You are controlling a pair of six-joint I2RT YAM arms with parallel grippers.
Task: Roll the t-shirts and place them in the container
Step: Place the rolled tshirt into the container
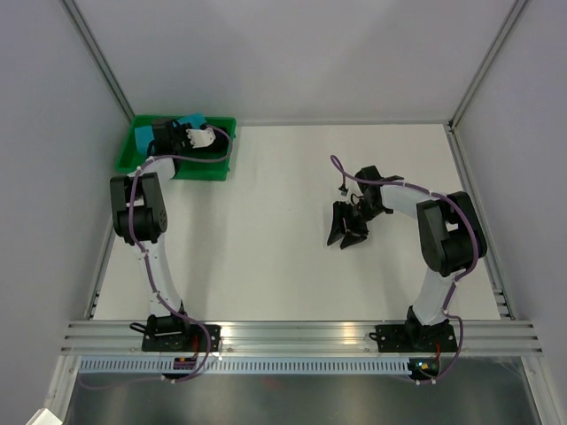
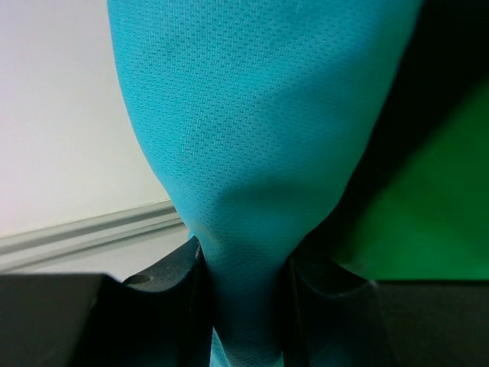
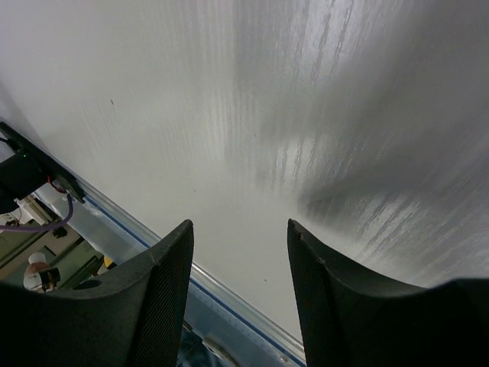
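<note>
Top camera overlooks the whole table (image 1: 266,230); both wrist cameras sit close.

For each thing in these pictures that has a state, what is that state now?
left gripper: shut on the teal t-shirt.
teal t-shirt: bunched, with a fold pinched between the fingers, at the green tray.
right gripper: open, holding nothing, above the table.
green tray: upright, in the table's far left corner.
</note>
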